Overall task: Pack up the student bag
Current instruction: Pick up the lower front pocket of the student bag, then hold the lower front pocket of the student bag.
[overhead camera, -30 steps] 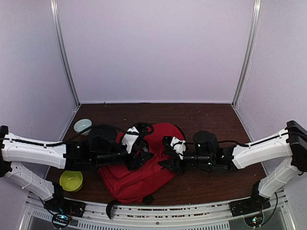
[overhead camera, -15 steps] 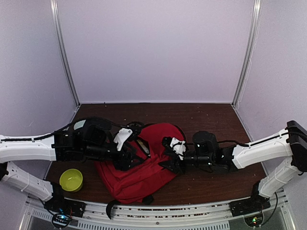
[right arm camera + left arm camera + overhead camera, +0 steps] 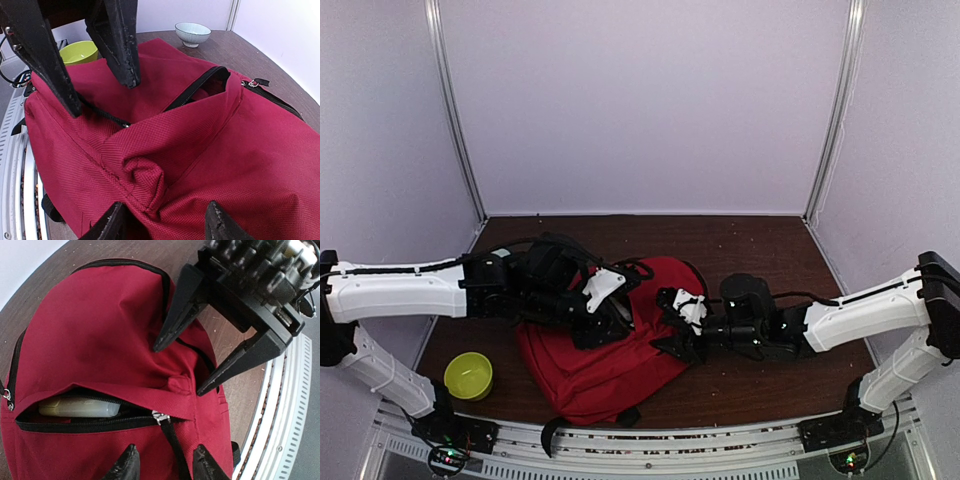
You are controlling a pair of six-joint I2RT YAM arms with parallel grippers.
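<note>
Top view: the backpack [image 3: 605, 370] is laid flat at lower centre of the table [image 3: 760, 250]. The left claw [image 3: 608, 322] and right claw [image 3: 661, 322] are parked over it, and a green bowl [image 3: 468, 377] is sat lower left.

Left wrist view: the left claw is spread wide over an unzipped pocket [image 3: 100, 424], with a pale thing [image 3: 77, 407] tucked inside.

Right wrist view: the right claw is spread too, and a bunched fabric fold [image 3: 145, 187] is seen between its fingers.
</note>
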